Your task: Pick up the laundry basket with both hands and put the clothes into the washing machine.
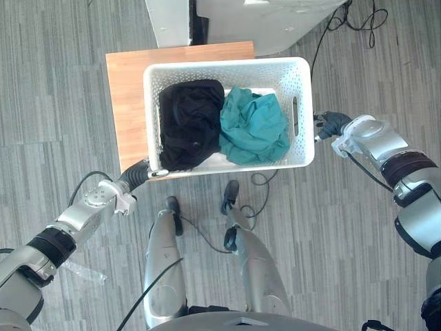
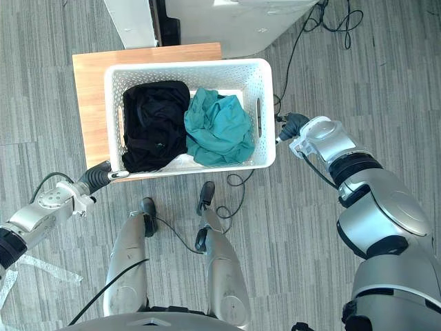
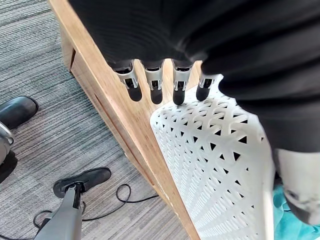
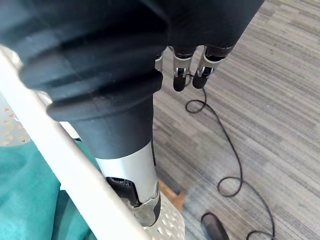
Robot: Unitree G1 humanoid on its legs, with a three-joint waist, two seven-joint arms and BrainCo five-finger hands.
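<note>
left hand (image 1: pixel 140 173) fingers (image 3: pixel 153 86) straight along the laundry basket (image 1: pixel 302 77) wall above the tabletop (image 1: pixel 127 89); right hand (image 1: pixel 331 125) fingers (image 4: pixel 179 76) straight outside the opposite wall, thumb (image 4: pixel 131 175) just outside the rim.

Bright, even light is spread over the whole scene, and only soft, faint shadows are cast on the grey floor (image 1: pixel 55 103). The white basket (image 1: pixel 227 67) is rendered close to glare along its rim, while the folds of the black garment (image 1: pixel 189 121) are swallowed in darkness.
</note>
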